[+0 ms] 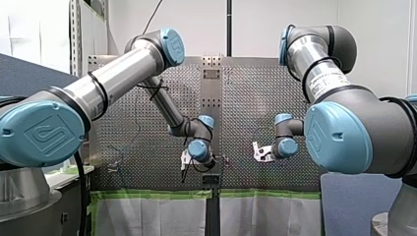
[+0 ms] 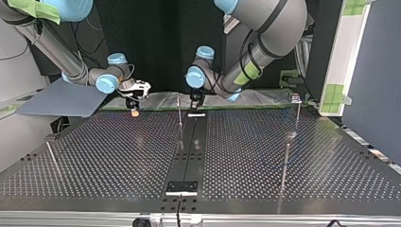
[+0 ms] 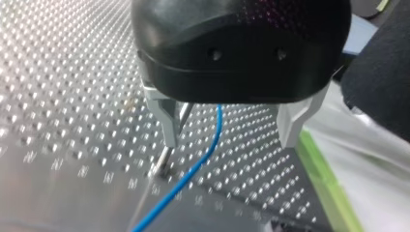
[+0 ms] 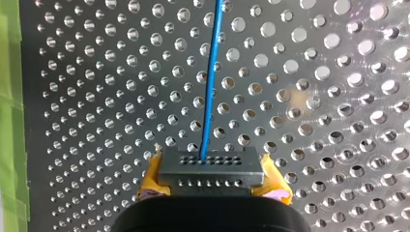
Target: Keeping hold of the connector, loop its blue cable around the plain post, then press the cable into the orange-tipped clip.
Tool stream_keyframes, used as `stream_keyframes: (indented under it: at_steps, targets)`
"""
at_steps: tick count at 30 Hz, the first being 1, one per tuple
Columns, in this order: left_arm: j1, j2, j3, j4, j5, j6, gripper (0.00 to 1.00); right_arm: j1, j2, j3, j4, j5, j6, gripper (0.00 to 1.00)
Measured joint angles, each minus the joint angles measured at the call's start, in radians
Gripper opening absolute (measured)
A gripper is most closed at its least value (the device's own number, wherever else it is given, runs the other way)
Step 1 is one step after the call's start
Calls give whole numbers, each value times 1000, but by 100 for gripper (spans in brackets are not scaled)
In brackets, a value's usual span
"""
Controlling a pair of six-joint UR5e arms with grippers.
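My right gripper (image 4: 212, 180) is shut on a grey connector (image 4: 210, 165), held between its yellow pads (image 4: 151, 178). The blue cable (image 4: 211, 82) runs from the connector straight away over the perforated plate. In the left wrist view the cable (image 3: 209, 145) passes between the open metal fingers (image 3: 169, 125) of my left gripper (image 3: 229, 142) without touching them. A thin plain post (image 3: 165, 157) stands close beside one finger. In the top view my right gripper (image 2: 135, 109) is at the far left and my left gripper (image 2: 196, 101) hangs next to the plain post (image 2: 179, 113).
More thin posts stand on the plate at the top view's right (image 2: 285, 163) and left (image 2: 52, 156). A post with a small dark, orange-marked head (image 2: 296, 99) stands at the far right. Green tape (image 3: 326, 188) lines the plate's edge.
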Motion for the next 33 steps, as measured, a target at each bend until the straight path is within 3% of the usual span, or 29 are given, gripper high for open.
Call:
stream_keyframes:
  at_steps: [7,15,22,29,33]
  targets:
    - [-29,5,-71,17,49,22,100,0,1,0,4,0,-1,0]
    - [-52,7,-86,41,69,39,100,2,1,0,4,0,-2,0]
    - [-57,7,-66,76,50,42,100,3,1,0,2,-7,-3,0]
    - [-65,14,-49,94,-3,36,100,3,1,-1,-4,-9,-1,0]
    - [-72,16,-48,101,-3,33,100,3,1,0,-8,-9,0,0]
